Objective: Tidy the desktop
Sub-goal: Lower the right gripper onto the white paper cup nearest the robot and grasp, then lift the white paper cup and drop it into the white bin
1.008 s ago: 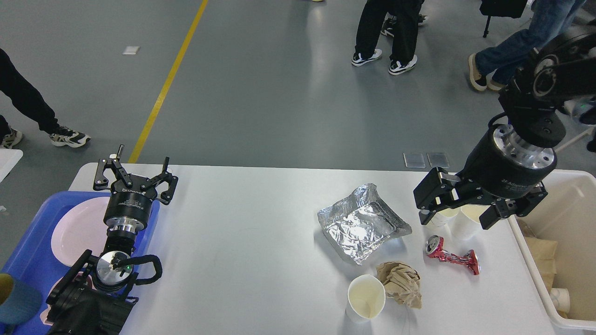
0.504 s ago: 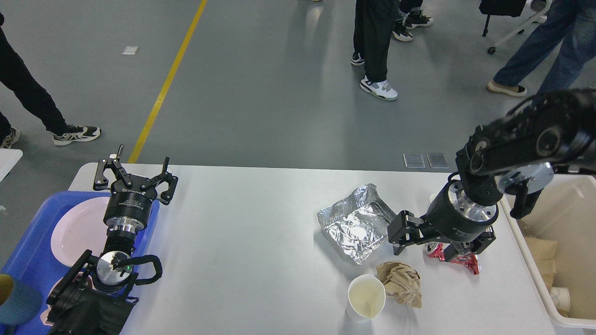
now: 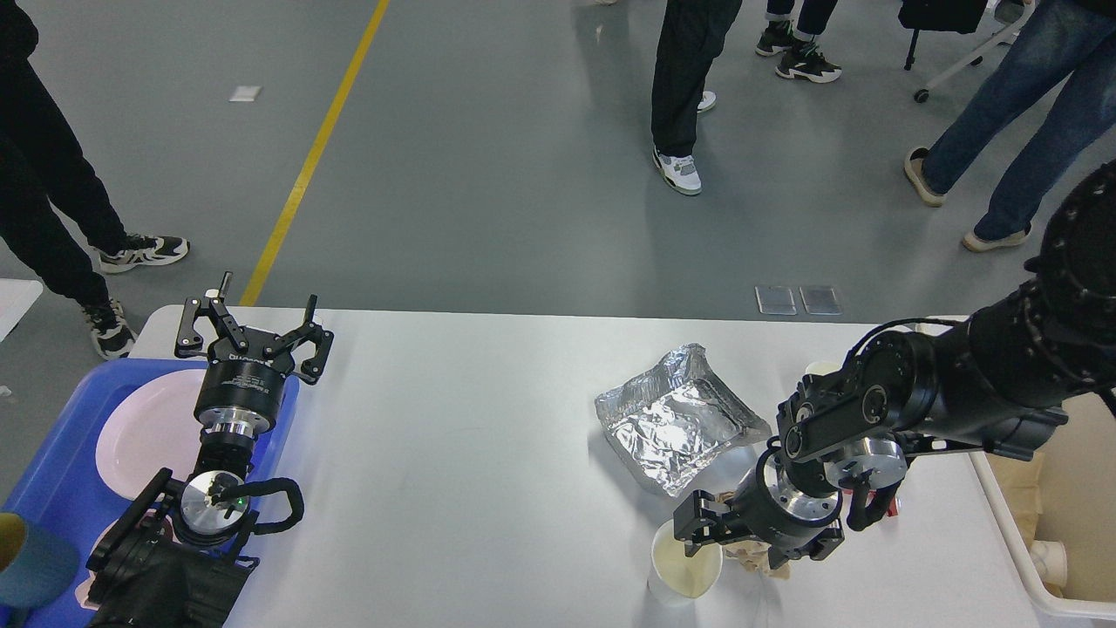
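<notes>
White surface [image 3: 453, 436], the desktop, fills lower frame. Foil tray [image 3: 676, 419] right of centre; paper cup [image 3: 684, 567] at near edge under right gripper [image 3: 741, 536], jaws open. Left gripper [image 3: 253, 336] jaws open by blue tray [image 3: 52, 488]. No legible writing.

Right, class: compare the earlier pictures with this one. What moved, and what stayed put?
The right tool swung from the far right edge of the desktop down and toward the near edge, now over the crumpled brown paper beside the paper cup. It grips nothing. The left tool, foil tray and cup stayed put.
</notes>
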Controlling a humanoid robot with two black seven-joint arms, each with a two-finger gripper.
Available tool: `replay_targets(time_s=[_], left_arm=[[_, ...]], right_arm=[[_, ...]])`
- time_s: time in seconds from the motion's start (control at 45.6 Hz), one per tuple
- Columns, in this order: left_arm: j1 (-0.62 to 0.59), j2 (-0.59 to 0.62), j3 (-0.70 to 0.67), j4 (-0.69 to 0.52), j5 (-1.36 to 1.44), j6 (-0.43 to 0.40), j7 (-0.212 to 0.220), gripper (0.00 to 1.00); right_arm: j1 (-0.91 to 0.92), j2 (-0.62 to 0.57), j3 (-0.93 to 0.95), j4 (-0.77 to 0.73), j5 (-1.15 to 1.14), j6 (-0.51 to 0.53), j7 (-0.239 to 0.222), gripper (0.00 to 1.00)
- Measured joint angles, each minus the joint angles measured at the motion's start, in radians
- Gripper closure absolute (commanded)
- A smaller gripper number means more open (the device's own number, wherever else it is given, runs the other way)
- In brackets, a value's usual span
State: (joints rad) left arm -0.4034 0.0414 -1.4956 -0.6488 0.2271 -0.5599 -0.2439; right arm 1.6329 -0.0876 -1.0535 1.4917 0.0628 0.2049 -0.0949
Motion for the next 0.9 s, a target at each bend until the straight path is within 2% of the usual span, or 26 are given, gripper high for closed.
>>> replay_targets(time_s=[0.088, 0.197, 0.241, 0.307, 0.394, 0.898], left_arm=[[0.0, 0.0, 0.001, 0.0, 0.0, 0.0, 0.0, 0.04], [0.0, 0.0, 0.001, 0.0, 0.0, 0.0, 0.0, 0.04], [0.0, 0.0, 0.001, 0.0, 0.0, 0.0, 0.0, 0.04], [0.0, 0.0, 0.001, 0.0, 0.0, 0.0, 0.0, 0.04], [0.0, 0.0, 0.001, 0.0, 0.0, 0.0, 0.0, 0.04], [0.0, 0.0, 0.001, 0.0, 0.0, 0.0, 0.001, 0.04]], right_arm=[[-0.032, 0.003, 0.004, -0.014, 0.001, -0.042, 0.0, 0.06], [-0.056, 0.012, 0.008, -0.019, 0.004, -0.084, 0.0, 0.24], [-0.06, 0.014, 0.009, -0.019, 0.005, -0.088, 0.0, 0.38], [-0.069, 0.016, 0.01, -0.019, 0.008, -0.09, 0.0, 0.68], [-0.074, 0.017, 0.021, -0.016, 0.011, -0.085, 0.0, 1.0], [-0.062, 0.008, 0.058, -0.005, 0.046, -0.061, 0.005, 1.0]])
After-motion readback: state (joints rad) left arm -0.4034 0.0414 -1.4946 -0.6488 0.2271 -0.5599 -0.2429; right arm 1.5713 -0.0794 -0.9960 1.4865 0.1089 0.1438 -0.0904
